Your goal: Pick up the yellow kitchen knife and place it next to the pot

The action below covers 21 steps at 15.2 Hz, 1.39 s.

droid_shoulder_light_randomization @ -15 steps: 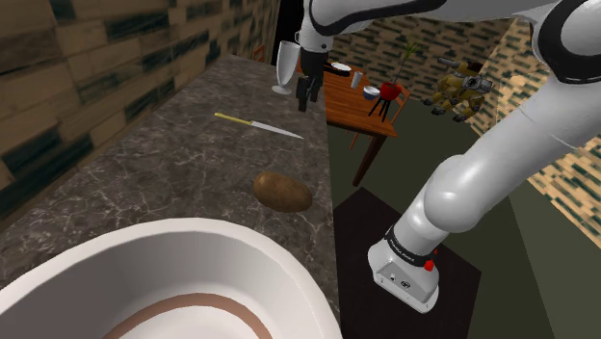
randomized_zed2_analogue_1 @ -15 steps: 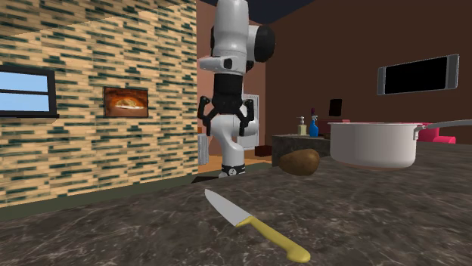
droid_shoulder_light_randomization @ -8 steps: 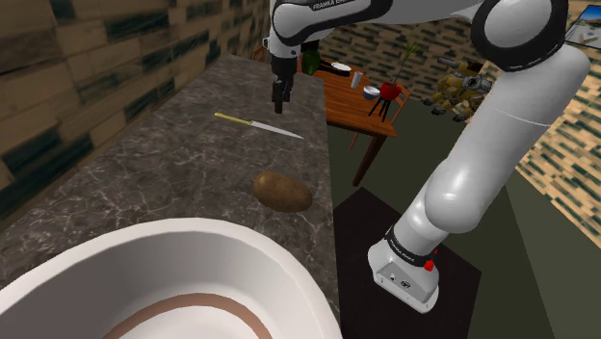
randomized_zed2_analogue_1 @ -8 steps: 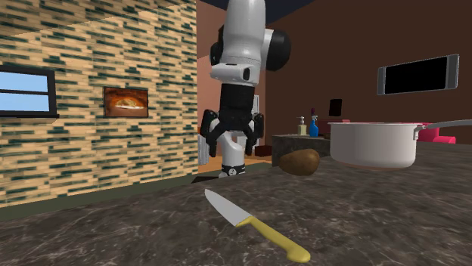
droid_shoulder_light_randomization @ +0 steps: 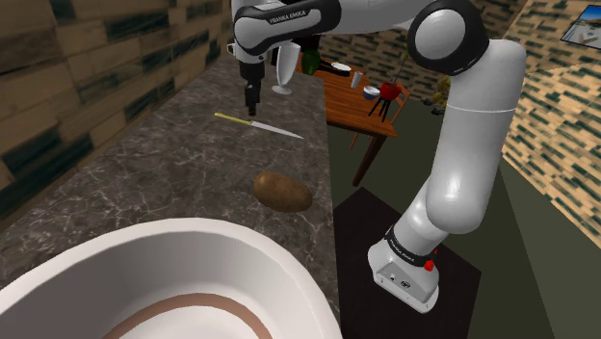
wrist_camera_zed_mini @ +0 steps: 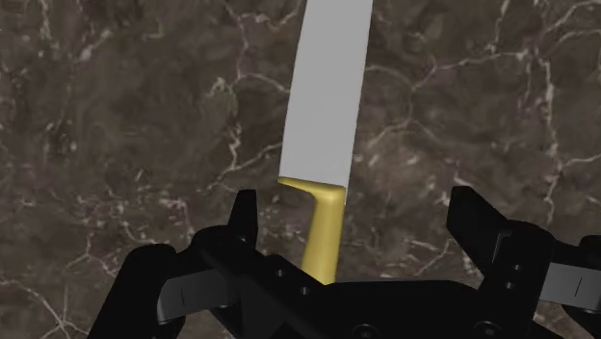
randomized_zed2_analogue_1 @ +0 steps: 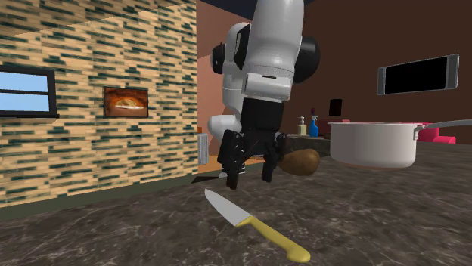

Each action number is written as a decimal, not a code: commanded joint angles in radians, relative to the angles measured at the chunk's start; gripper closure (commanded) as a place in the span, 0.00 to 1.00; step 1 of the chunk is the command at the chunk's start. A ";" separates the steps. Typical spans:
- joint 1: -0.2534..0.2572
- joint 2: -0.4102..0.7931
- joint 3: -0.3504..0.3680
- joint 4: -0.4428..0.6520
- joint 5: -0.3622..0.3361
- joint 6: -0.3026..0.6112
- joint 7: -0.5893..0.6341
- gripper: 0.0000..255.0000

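- Tool (droid_shoulder_light_randomization: 253, 108) (randomized_zed2_analogue_1: 249, 178) (wrist_camera_zed_mini: 358, 208): my two black fingers (wrist_camera_zed_mini: 245, 214) are spread wide. They grip nothing.
- Tool position: I hang it pointing down over the far part of the table (droid_shoulder_light_randomization: 144, 164) (randomized_zed2_analogue_1: 363, 211) (wrist_camera_zed_mini: 116, 116). It is directly over the knife (droid_shoulder_light_randomization: 258, 124) (randomized_zed2_analogue_1: 253, 223) (wrist_camera_zed_mini: 327, 96) and does not touch it.
- Wrist view: the fingers straddle the yellow handle (wrist_camera_zed_mini: 324, 241) just behind the point where it joins the grey blade (wrist_camera_zed_mini: 326, 106). One finger stands on each side, with bare marbled surface between finger and handle.
- Knife: it lies flat on the dark marbled table, near the long edge on the side of my stand (droid_shoulder_light_randomization: 358, 241).
- Knife direction: the blade tip points toward that edge. The handle points toward the opposite long edge, by the brick wall.
- Second exterior view: the blade (randomized_zed2_analogue_1: 225, 205) lies just below my fingertips. The handle (randomized_zed2_analogue_1: 281, 243) runs toward that view's lower right.
- Pot (droid_shoulder_light_randomization: 279, 270) (randomized_zed2_analogue_1: 374, 147): it is white and stands at the table end opposite the knife, well apart from it.
- Potato (droid_shoulder_light_randomization: 282, 192) (randomized_zed2_analogue_1: 300, 161): it is brown and lies near the stand-side edge, between the knife and the pot, touching neither.
- Stemmed glass (droid_shoulder_light_randomization: 286, 67): it is white and stands upright near the far end of the table, beyond the knife and partly behind my arm.
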<state>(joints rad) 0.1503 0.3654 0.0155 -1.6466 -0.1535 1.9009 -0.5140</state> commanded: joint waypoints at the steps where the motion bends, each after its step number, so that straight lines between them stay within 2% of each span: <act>1: 0.011 0.080 0.010 0.084 -0.015 -0.002 -0.031 0.00; 2: 0.015 0.101 0.012 0.108 -0.019 -0.005 -0.040 0.00; 10: 0.007 0.123 0.008 0.039 -0.025 0.086 -0.035 0.00; 17: 0.007 0.123 0.008 0.039 -0.025 0.086 -0.035 0.00; 18: 0.007 0.123 0.008 0.039 -0.025 0.086 -0.035 1.00; 21: 0.007 0.123 0.008 0.039 -0.025 0.086 -0.035 1.00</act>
<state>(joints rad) 0.1573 0.4878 0.0231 -1.6071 -0.1782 1.9868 -0.5485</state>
